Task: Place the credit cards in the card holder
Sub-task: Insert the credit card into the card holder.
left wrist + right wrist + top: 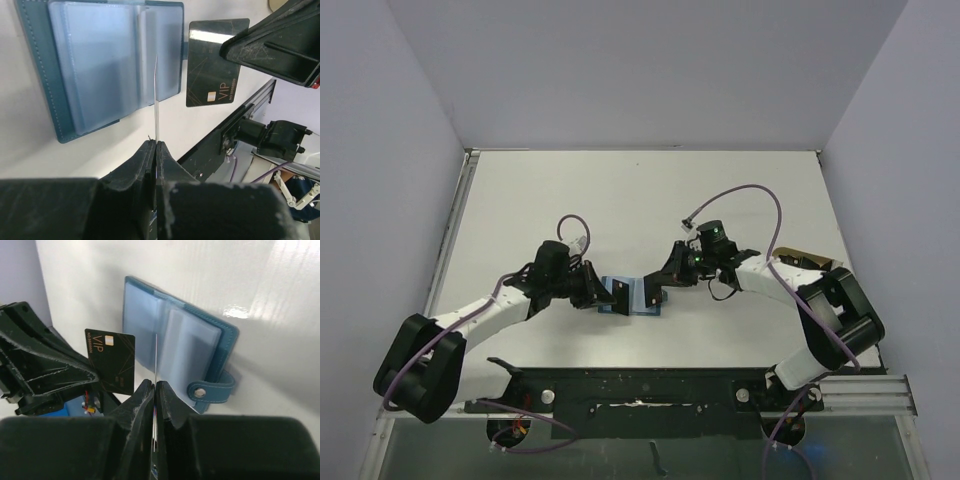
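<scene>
Jaws on the left gripper (156, 150) are pressing together on a black card (112, 360). From that arm's own wrist camera I am seeing the card only as a thin edge standing up from between the fingers (142, 165), while the right wrist camera is showing me its face, with VIP lettering and a small chip. The arm is leaning in from the left, low over the white table (650, 190). Between the two grippers the card holder (100, 60) is lying open and flat on the table, teal cover underneath and pale blue clear sleeves facing up, with its snap tab sticking out from one edge in the right wrist view. The thin edge of the black card is lining up over the sleeves near the fold, but I cannot tell whether it is touching them. On the right, the right gripper (155, 390) is sitting just beside the holder, its jaws pinching a second black card (215, 62). That card is edge-on in its own camera and face-on from the left wrist, and it is hanging over the holder's right part.
</scene>
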